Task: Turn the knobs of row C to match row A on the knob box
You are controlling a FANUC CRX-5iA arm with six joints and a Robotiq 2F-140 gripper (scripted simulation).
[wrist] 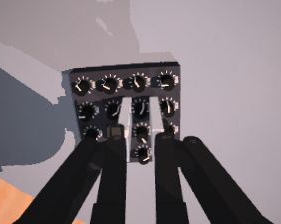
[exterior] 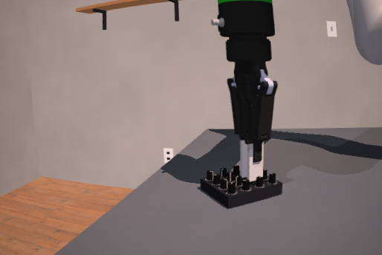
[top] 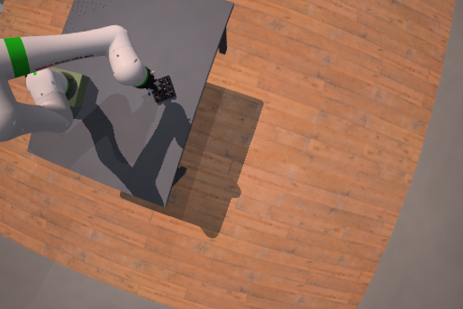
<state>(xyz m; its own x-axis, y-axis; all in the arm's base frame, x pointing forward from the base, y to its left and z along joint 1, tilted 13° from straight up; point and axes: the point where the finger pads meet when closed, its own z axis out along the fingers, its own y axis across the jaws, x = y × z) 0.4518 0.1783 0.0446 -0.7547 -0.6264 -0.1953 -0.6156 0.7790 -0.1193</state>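
Observation:
The black knob box point(exterior: 241, 188) stands on the grey table, with four rows of small black knobs. It also shows in the overhead view point(top: 164, 88) and in the wrist view point(wrist: 127, 106). My gripper point(exterior: 252, 170) points straight down and its fingertips reach down among the knobs. In the wrist view the gripper point(wrist: 141, 137) stands over the third column from the left. The fingers are almost shut, with only a narrow gap in which a knob point(wrist: 143, 132) shows. I cannot see the pads pressing on it. The marks and white lines are too small to read.
The box sits near the table's right edge point(top: 198, 96) in the overhead view. The arm's base point(top: 74, 87) stands at the table's left. A wall shelf point(exterior: 135, 1) hangs far behind the table.

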